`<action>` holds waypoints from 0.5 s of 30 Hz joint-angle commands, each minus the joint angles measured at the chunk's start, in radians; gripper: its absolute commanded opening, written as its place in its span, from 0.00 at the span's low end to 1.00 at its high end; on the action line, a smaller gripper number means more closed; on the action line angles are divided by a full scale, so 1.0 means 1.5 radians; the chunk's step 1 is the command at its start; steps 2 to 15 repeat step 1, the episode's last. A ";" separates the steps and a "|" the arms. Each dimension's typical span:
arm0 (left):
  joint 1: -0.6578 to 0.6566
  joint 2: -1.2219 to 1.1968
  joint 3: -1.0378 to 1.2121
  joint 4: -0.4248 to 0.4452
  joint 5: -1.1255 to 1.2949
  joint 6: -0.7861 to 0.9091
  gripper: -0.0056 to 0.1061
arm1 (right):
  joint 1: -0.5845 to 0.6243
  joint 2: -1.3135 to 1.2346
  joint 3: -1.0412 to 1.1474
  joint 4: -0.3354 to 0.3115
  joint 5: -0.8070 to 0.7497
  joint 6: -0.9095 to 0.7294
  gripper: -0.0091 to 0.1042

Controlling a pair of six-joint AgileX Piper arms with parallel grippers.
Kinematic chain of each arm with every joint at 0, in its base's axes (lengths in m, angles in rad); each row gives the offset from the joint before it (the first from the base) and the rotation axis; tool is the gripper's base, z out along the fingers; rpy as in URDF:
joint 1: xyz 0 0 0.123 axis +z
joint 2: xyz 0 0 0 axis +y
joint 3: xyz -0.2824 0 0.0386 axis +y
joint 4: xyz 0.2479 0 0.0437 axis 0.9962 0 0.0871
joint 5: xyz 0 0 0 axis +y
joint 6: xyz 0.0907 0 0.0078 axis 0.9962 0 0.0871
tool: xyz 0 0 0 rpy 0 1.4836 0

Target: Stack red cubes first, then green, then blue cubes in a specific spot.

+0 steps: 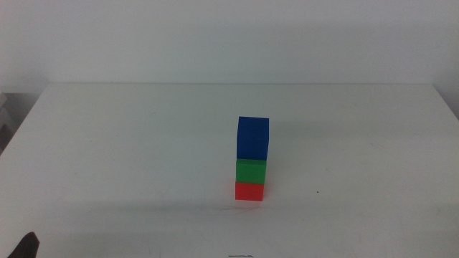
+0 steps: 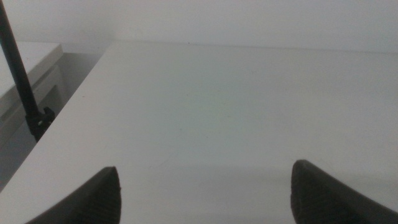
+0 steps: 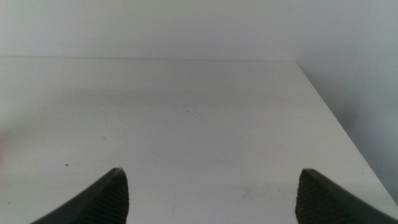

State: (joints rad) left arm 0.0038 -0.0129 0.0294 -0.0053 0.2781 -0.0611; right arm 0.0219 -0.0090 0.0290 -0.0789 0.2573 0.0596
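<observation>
In the middle view a stack of three cubes stands upright near the table's centre: the red cube (image 1: 249, 190) at the bottom on the white tabletop, the green cube (image 1: 251, 170) on it, the blue cube (image 1: 253, 137) on top. No gripper touches the stack. My left gripper (image 2: 205, 186) is open and empty over bare table; its tip shows at the bottom left corner of the middle view (image 1: 26, 246). My right gripper (image 3: 211, 190) is open and empty, out of the middle view. The cubes do not show in either wrist view.
The white table (image 1: 107, 143) runs to a pale wall at the back. A small dark speck (image 1: 318, 191) lies right of the stack. A black stand pole (image 2: 22, 81) rises beside the table's left edge in the left wrist view.
</observation>
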 commanded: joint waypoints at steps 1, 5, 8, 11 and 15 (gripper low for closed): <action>-0.001 -0.014 -0.003 -0.005 -0.053 -0.009 0.89 | -0.004 -0.009 -0.012 -0.009 -0.048 -0.007 0.87; -0.001 -0.014 -0.003 -0.005 -0.053 -0.009 0.89 | -0.004 -0.009 -0.012 -0.009 -0.048 -0.007 0.87; -0.001 -0.014 -0.003 -0.005 -0.053 -0.009 0.89 | -0.004 -0.009 -0.012 -0.009 -0.048 -0.007 0.87; -0.001 -0.014 -0.003 -0.005 -0.053 -0.009 0.89 | -0.004 -0.009 -0.012 -0.009 -0.048 -0.007 0.87; -0.001 -0.014 -0.003 -0.005 -0.053 -0.009 0.89 | -0.004 -0.009 -0.012 -0.009 -0.048 -0.007 0.87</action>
